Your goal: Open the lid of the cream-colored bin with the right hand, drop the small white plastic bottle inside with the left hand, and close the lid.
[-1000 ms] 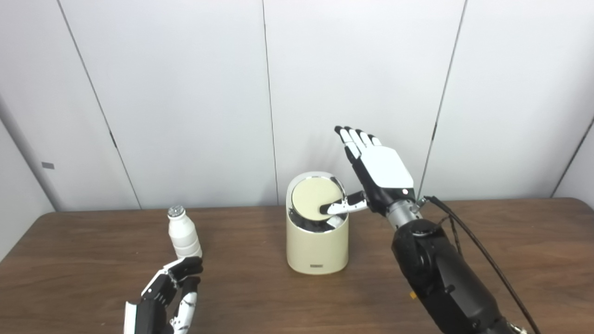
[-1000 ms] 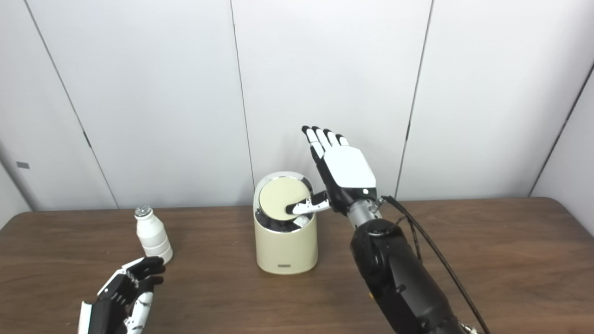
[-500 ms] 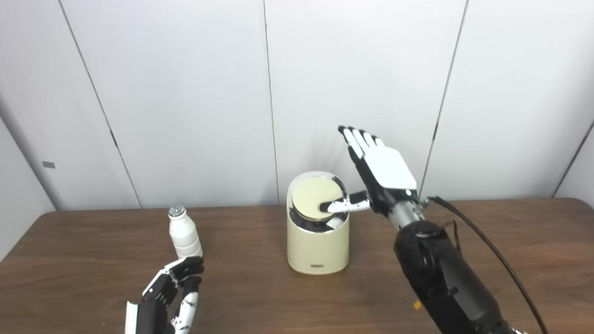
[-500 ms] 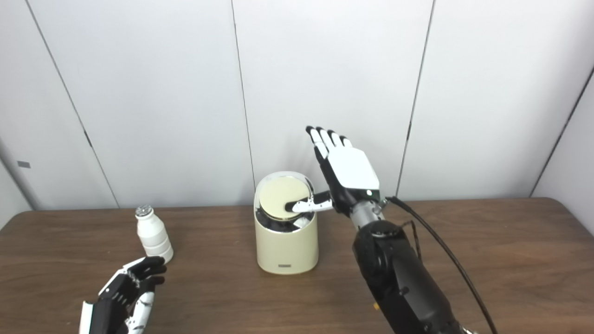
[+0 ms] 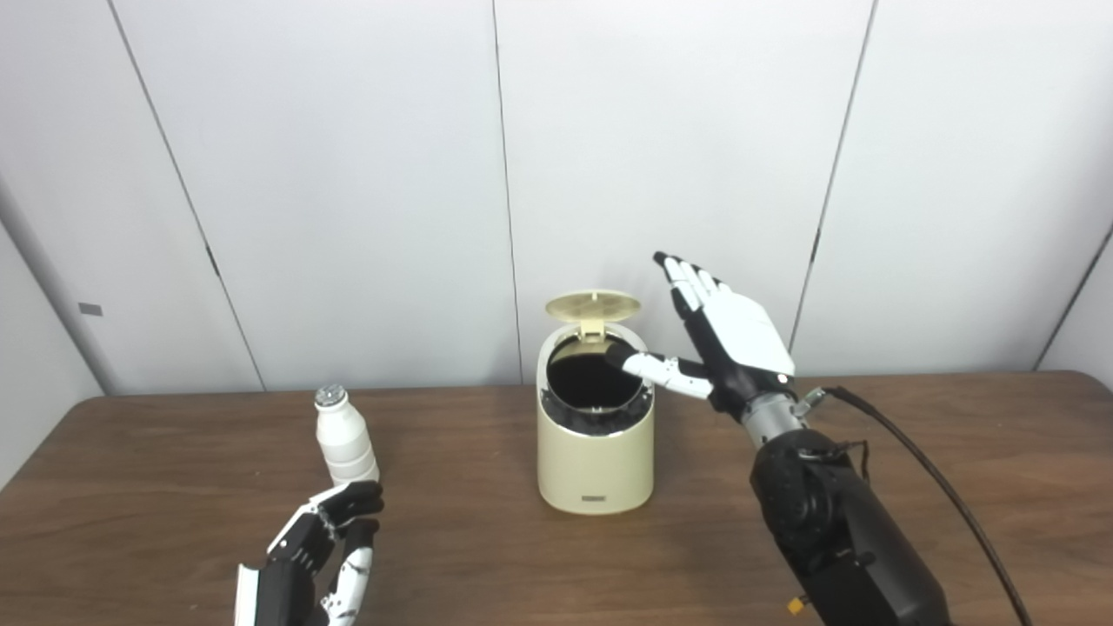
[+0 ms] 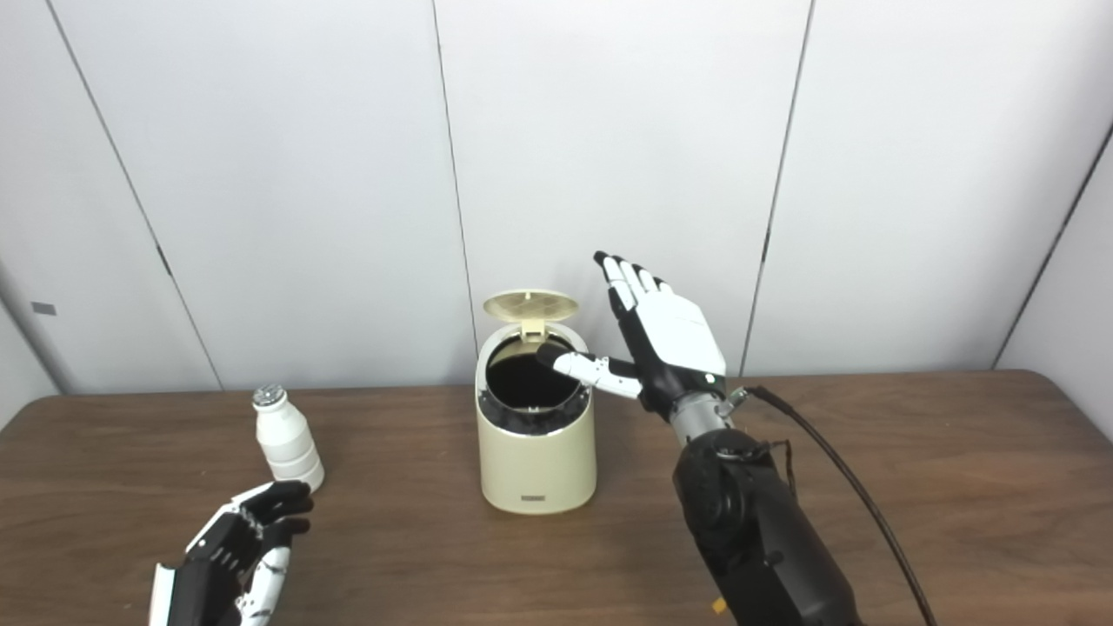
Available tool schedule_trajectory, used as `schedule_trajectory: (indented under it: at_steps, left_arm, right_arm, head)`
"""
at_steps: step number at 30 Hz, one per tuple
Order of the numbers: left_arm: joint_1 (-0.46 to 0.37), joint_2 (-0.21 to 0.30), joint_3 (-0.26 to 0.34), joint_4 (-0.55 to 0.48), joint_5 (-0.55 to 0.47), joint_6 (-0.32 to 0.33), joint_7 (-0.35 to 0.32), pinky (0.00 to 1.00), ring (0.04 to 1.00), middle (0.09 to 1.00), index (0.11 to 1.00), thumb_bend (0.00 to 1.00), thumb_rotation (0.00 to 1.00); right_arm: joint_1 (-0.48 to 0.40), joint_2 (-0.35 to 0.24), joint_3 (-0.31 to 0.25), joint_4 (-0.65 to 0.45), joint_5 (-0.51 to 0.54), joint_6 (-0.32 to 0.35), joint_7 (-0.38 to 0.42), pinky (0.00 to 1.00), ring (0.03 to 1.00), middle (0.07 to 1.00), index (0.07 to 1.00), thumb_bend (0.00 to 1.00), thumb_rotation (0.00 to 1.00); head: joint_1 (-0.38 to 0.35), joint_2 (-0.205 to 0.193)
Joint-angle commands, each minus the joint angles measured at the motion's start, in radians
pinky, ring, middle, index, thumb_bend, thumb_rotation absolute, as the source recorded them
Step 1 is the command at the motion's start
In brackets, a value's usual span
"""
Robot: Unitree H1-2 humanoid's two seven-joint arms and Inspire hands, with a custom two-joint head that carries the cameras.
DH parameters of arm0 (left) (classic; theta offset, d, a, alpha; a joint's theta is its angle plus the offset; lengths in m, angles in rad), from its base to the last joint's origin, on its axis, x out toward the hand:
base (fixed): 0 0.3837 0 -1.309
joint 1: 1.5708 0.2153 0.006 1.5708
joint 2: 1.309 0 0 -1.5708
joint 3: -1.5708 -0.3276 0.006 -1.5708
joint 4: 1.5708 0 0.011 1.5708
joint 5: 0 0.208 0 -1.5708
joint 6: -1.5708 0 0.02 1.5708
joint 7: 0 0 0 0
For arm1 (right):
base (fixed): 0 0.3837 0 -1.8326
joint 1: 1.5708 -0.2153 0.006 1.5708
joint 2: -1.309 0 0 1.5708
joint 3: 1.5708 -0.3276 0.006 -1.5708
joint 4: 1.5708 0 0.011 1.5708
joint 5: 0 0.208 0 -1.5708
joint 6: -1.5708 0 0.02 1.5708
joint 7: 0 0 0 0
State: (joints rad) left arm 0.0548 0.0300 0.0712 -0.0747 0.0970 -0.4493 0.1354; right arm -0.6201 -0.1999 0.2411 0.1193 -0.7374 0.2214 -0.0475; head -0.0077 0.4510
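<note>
The cream-colored bin [image 5: 595,452] stands mid-table toward the far edge, its lid [image 5: 592,305] up. My right hand [image 5: 726,335] hovers beside the rim, fingers spread, empty. Next, my empty, loosely curled left hand [image 5: 317,556] near the front edge must grasp the white bottle [image 5: 344,439] just beyond it.

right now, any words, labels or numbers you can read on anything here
None can be read.
Bin: small dark badge low on its front, too small and blurred to read.
Bottle: plain white, no label showing.
Grey tag on the left wall panel: blank or illegible.
</note>
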Motion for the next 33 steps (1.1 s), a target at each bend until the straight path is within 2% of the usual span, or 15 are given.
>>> schedule_trajectory:
  at_steps: [1, 9, 15, 19, 21, 22, 23, 24, 25, 26, 29, 33]
  left_arm:
    - [-0.006, 0.007, 0.001, -0.001, -0.006, -0.017, -0.005, 0.63, 0.685, 0.706, 0.679, 0.26, 0.39]
    - [-0.008, 0.013, 0.004, 0.005, -0.014, -0.018, -0.012, 0.64, 0.688, 0.707, 0.678, 0.27, 0.40]
    - [-0.009, 0.016, 0.008, 0.006, -0.019, -0.016, -0.018, 0.63, 0.689, 0.708, 0.679, 0.27, 0.41]
    - [-0.010, 0.019, 0.011, 0.008, -0.021, -0.018, -0.023, 0.64, 0.690, 0.711, 0.681, 0.27, 0.41]
    - [-0.011, 0.020, 0.014, 0.009, -0.024, -0.017, -0.025, 0.64, 0.691, 0.709, 0.680, 0.27, 0.41]
    - [-0.012, 0.021, 0.015, 0.010, -0.025, -0.017, -0.026, 0.64, 0.691, 0.709, 0.680, 0.27, 0.41]
    - [-0.014, 0.022, 0.016, 0.012, -0.028, -0.017, -0.028, 0.64, 0.691, 0.709, 0.681, 0.26, 0.41]
    - [-0.015, 0.023, 0.016, 0.014, -0.030, -0.017, -0.030, 0.64, 0.691, 0.711, 0.683, 0.26, 0.41]
    - [-0.016, 0.026, 0.016, 0.017, -0.033, -0.017, -0.033, 0.64, 0.691, 0.711, 0.684, 0.26, 0.40]
    - [-0.017, 0.028, 0.017, 0.021, -0.037, -0.017, -0.037, 0.64, 0.693, 0.715, 0.690, 0.26, 0.40]
    - [-0.020, 0.031, 0.019, 0.029, -0.040, -0.015, -0.041, 0.65, 0.696, 0.719, 0.697, 0.26, 0.41]
    - [-0.025, 0.032, 0.021, 0.036, -0.041, -0.017, -0.041, 0.64, 0.695, 0.717, 0.695, 0.25, 0.40]
  right_arm:
    - [-0.021, 0.004, -0.036, -0.054, 0.054, -0.060, -0.031, 0.98, 1.000, 1.000, 1.000, 0.78, 1.00]
    - [0.043, 0.008, -0.118, -0.155, 0.212, -0.140, -0.030, 0.97, 1.000, 1.000, 1.000, 0.98, 1.00]
    - [0.130, 0.013, -0.158, -0.256, 0.265, -0.165, -0.043, 0.96, 1.000, 1.000, 1.000, 0.98, 0.99]
    - [0.222, 0.032, -0.197, -0.308, 0.304, -0.253, -0.097, 0.95, 1.000, 1.000, 1.000, 0.89, 0.88]
    - [0.260, 0.039, -0.208, -0.325, 0.295, -0.293, -0.126, 0.93, 0.981, 0.994, 0.992, 0.76, 0.84]
    - [0.284, 0.042, -0.217, -0.323, 0.312, -0.336, -0.141, 0.92, 0.975, 0.991, 0.987, 0.73, 0.83]
    - [0.307, 0.044, -0.224, -0.305, 0.339, -0.399, -0.157, 0.90, 0.955, 0.967, 0.947, 0.51, 0.75]
    - [0.321, 0.044, -0.228, -0.289, 0.358, -0.444, -0.167, 0.86, 0.931, 0.942, 0.908, 0.38, 0.69]
    - [0.339, 0.038, -0.234, -0.254, 0.373, -0.511, -0.182, 0.84, 0.919, 0.929, 0.888, 0.31, 0.65]
    - [0.356, 0.033, -0.240, -0.220, 0.374, -0.559, -0.198, 0.76, 0.868, 0.882, 0.840, 0.25, 0.63]
    - [0.385, 0.033, -0.257, -0.164, 0.370, -0.631, -0.222, 0.68, 0.804, 0.819, 0.784, 0.23, 0.61]
    - [0.440, 0.046, -0.278, -0.138, 0.376, -0.679, -0.248, 0.67, 0.790, 0.806, 0.769, 0.27, 0.59]
  head:
    - [0.000, 0.001]
    - [-0.003, -0.002]
    - [-0.006, -0.004]
    - [-0.008, -0.002]
    - [-0.011, -0.002]
    - [-0.013, -0.002]
    - [-0.015, -0.004]
    - [-0.016, -0.004]
    - [-0.018, -0.007]
    - [-0.018, -0.009]
    - [-0.017, -0.011]
    - [-0.020, -0.016]
